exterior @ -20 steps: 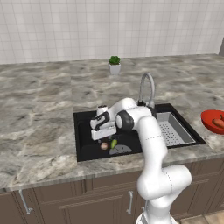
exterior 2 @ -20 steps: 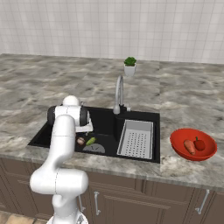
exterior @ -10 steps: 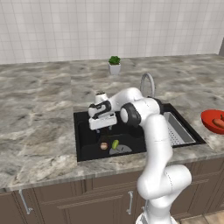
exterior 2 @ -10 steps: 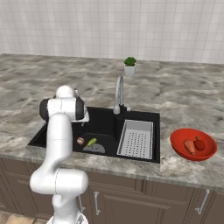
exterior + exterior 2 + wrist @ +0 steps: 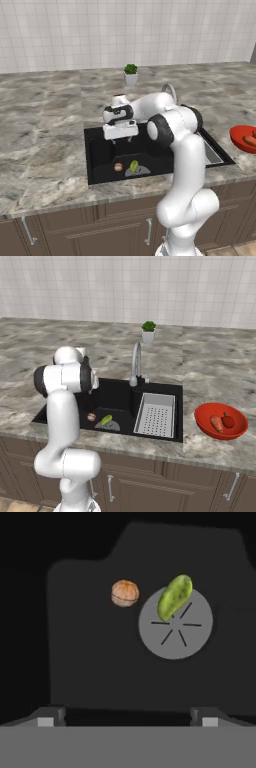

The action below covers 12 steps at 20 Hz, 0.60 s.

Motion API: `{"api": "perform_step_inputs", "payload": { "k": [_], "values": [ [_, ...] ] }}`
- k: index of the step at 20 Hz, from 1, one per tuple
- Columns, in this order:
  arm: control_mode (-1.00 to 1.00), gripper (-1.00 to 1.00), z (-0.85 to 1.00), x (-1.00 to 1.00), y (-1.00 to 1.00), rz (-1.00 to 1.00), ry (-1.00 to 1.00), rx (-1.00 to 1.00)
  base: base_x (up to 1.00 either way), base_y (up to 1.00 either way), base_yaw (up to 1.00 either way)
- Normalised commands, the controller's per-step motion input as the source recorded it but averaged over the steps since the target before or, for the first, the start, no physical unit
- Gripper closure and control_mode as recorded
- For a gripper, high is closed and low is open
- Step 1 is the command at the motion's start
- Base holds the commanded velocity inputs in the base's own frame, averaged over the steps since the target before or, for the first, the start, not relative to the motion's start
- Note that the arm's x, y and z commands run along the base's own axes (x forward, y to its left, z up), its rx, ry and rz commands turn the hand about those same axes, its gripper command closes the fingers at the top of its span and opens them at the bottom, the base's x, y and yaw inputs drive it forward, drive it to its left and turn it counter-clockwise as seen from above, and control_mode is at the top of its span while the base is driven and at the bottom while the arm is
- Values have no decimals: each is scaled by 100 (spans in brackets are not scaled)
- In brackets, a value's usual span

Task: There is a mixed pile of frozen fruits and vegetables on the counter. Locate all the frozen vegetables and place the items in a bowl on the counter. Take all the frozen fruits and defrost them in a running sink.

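My gripper point(image 5: 121, 140) hangs open and empty over the left half of the black sink point(image 5: 100, 156). On the sink floor below it lie the frozen fruits. The round brown ball point(image 5: 118, 167) sits just left of the oblong yellow-green fruit point(image 5: 134, 164), which rests on the edge of the round drain point(image 5: 175, 629). In the hand view both lie well ahead of the gripper point(image 5: 128, 714): brown ball point(image 5: 124, 593), yellow-green fruit point(image 5: 174, 597). The red bowl point(image 5: 202, 418) stands on the counter point(image 5: 45, 125) right of the sink and holds the frozen vegetables: the orange carrot piece point(image 5: 216, 423) and the red piece point(image 5: 228, 420).
A curved steel faucet point(image 5: 135, 363) rises behind the sink point(image 5: 117, 398), and a grey perforated rack point(image 5: 156, 415) fills its right half. A small potted plant point(image 5: 131, 74) stands at the back of the counter. Dark wooden cabinets run below the counter's front edge.
The hand has lifted a little out of the sink and the arm has swung up with it. The yellow-green fruit has moved a little to the right; the brown ball lies about where it was.
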Motion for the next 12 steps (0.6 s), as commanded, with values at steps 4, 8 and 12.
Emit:
{"api": "perform_step_inputs", "payload": {
  "k": [4, 8, 12],
  "values": [
    [-100, -100, 43, -65, -27, -15, -3, 6, 0, 0, 0],
    [-100, -100, 39, -59, -20, -10, -16, 9, 0, 0, 0],
    [-100, -100, 35, -61, -7, -7, -14, 2, 0, 0, 0]
  ]
}}
